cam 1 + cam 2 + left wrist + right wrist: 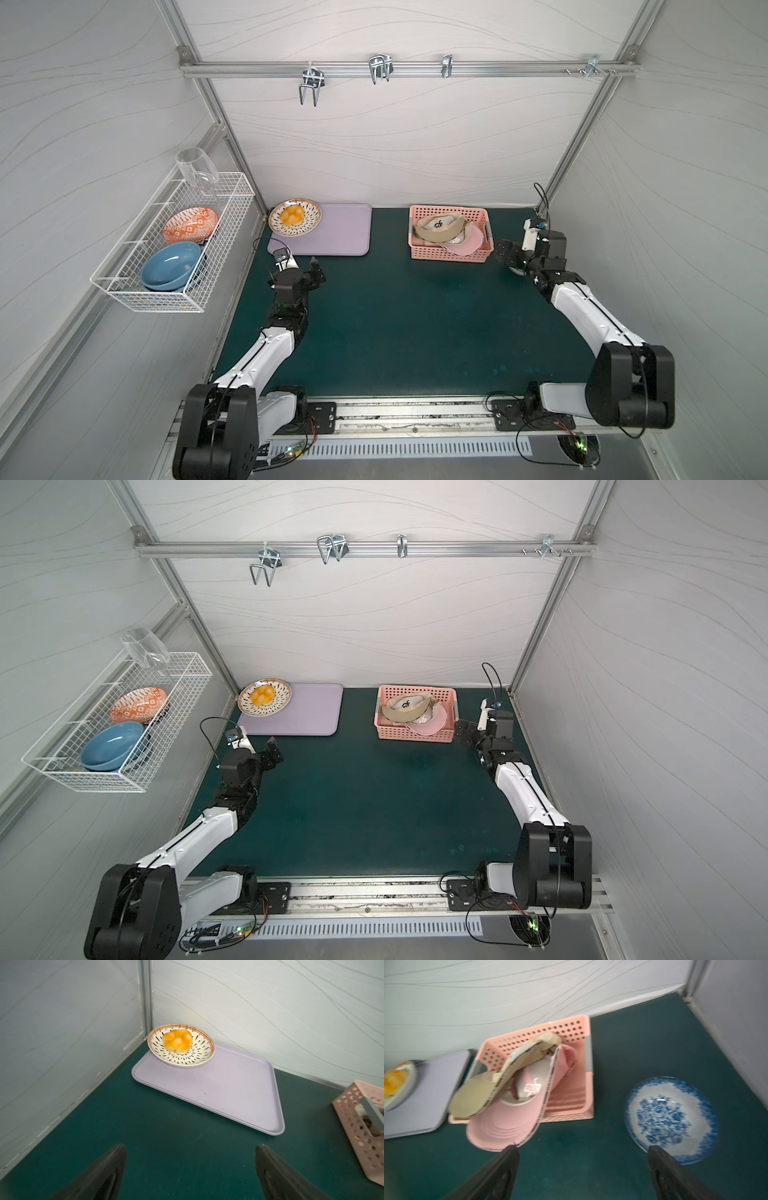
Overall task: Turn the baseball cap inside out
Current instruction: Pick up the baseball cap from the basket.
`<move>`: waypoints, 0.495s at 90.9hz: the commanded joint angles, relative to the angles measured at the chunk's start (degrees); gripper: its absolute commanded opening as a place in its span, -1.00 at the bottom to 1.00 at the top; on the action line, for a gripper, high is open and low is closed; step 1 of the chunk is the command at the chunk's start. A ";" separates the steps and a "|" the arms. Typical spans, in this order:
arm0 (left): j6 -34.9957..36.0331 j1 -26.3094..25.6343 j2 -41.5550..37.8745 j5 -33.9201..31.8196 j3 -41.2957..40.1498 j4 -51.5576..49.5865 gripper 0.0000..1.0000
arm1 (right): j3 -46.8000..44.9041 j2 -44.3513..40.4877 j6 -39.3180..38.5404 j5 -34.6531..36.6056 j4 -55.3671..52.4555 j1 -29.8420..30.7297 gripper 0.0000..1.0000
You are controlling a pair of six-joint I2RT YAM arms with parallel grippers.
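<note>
**Item: two caps, one container.** Both lie in a pink perforated plastic basket [451, 254] at the back of the dark green table [395, 324], right of centre and close to the rear wall. Which cap the task means cannot be told.

- Beige fabric baseball cap [436, 237]: uppermost. It has a curved brim with checked edging, and a white panel with a dark emblem shows in both top views. In the right wrist view the brim lies across the basket's rim at the corner nearest the tray.
- Pink fabric baseball cap [508, 1124]: lies beneath the beige one, tilted. The brim has stitched rows and checked edging, and the white front panel bears a pink emblem. The brim juts past the basket's near rim, out over the table.

**Claws.**
- Right claw [583, 1147]: jaws spread wide, holding nothing, raised beside the basket. Both fingers are clear of the pink brim's edge.
- Left claw [191, 1147]: spread wide and empty, near the tray's front edge, well apart from the basket.

**Edges and room.**
- Blue-and-white floral ceramic plate [670, 1120]: flat on the table, just right of the basket.
- Lilac rectangular plastic tray [340, 237]: left of the basket, with a strip of table between them.
- Cream patterned ceramic plate [307, 226]: carries an orange bun [292, 215] and sits on the tray's back-left corner.
- Broad green surface runs from the basket and tray forward to the arm bases.
</note>
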 commanded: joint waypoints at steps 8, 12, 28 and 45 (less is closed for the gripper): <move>-7.61 -7.42 -3.21 1.43 6.92 -15.99 1.00 | 11.24 5.04 6.69 -14.01 -14.22 3.26 0.90; -8.12 -8.62 -3.92 3.54 7.48 -17.56 0.99 | 13.65 6.39 7.52 -13.22 -15.60 4.27 0.88; -9.47 -10.32 -5.92 14.96 8.40 -20.87 1.00 | 24.95 16.27 10.92 -10.28 -22.99 6.32 0.73; -9.99 -10.41 -7.34 23.43 7.10 -19.32 0.99 | 34.81 25.80 12.94 -6.85 -27.07 7.22 0.53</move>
